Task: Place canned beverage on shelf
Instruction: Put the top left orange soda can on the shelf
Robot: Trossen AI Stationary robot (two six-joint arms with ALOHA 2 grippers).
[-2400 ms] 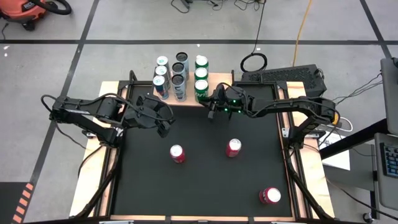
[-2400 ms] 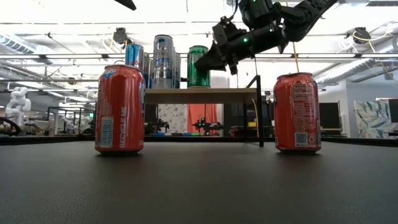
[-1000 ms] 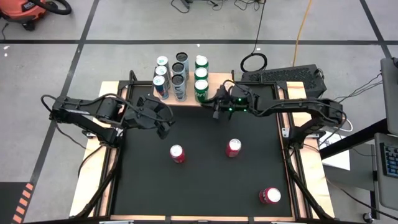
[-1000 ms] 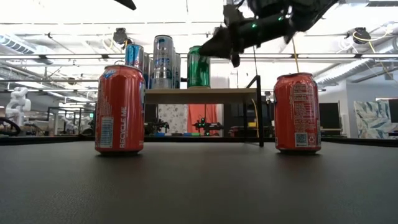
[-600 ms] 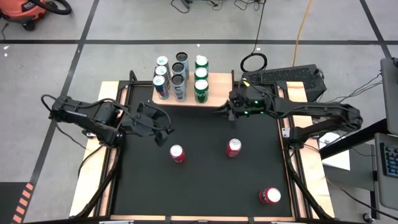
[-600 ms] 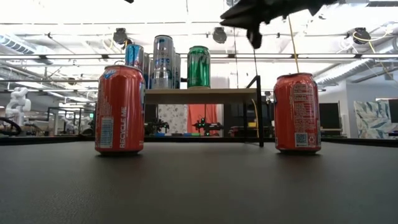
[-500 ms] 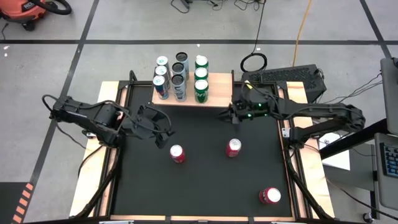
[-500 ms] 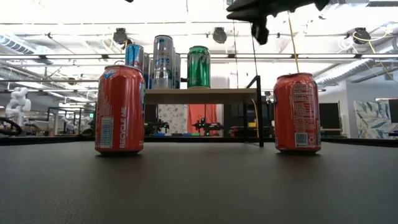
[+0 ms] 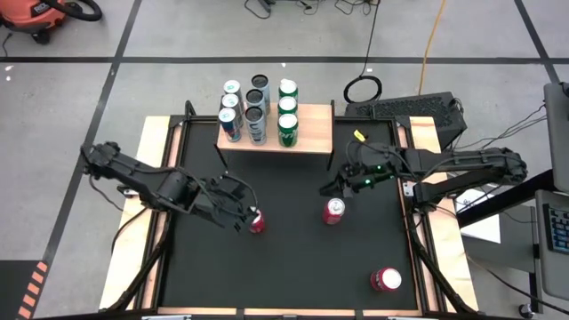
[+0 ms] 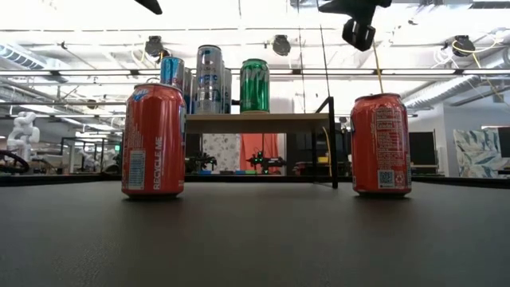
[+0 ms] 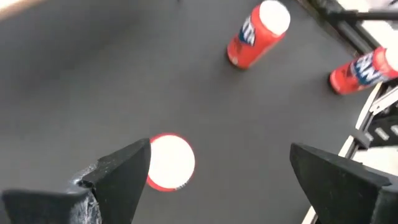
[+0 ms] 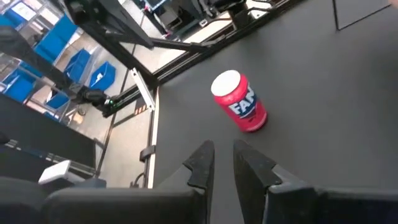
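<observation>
Your landmark is the shelf (image 9: 275, 129), the small light-wood board on thin black legs at the far edge of the black table (image 9: 293, 267). Reading from the near edge toward it:

Nearest you, and farthest from the shelf, a red can (image 9: 386, 280) stands alone toward the table's near right corner.

About midway between the near edge and the shelf stand two more upright red cans, well apart. The left red can (image 9: 256, 220) lies in front of the shelf's left half; the right red can (image 9: 333, 211) lies in front of the shelf's right end. Both are still on the table, not on the shelf.

Your left gripper (image 9: 244, 214) hangs over the left red can, fingers spread wide and released; its wrist view looks down on that can's white top (image 11: 170, 162) just inside one finger (image 11: 118, 171). Nothing is grasped.

Your right gripper (image 9: 331, 188) hovers between the right red can and the shelf, nearer the can. Its fingers (image 12: 203, 163) are pinched almost together and hold nothing.

On the shelf itself, nine cans stand in three rows running front to back: blue-and-silver cans (image 9: 230, 113) at its left, grey cans (image 9: 256, 107) in the middle and green cans (image 9: 287, 110) to their right. The board's right end is bare.
</observation>
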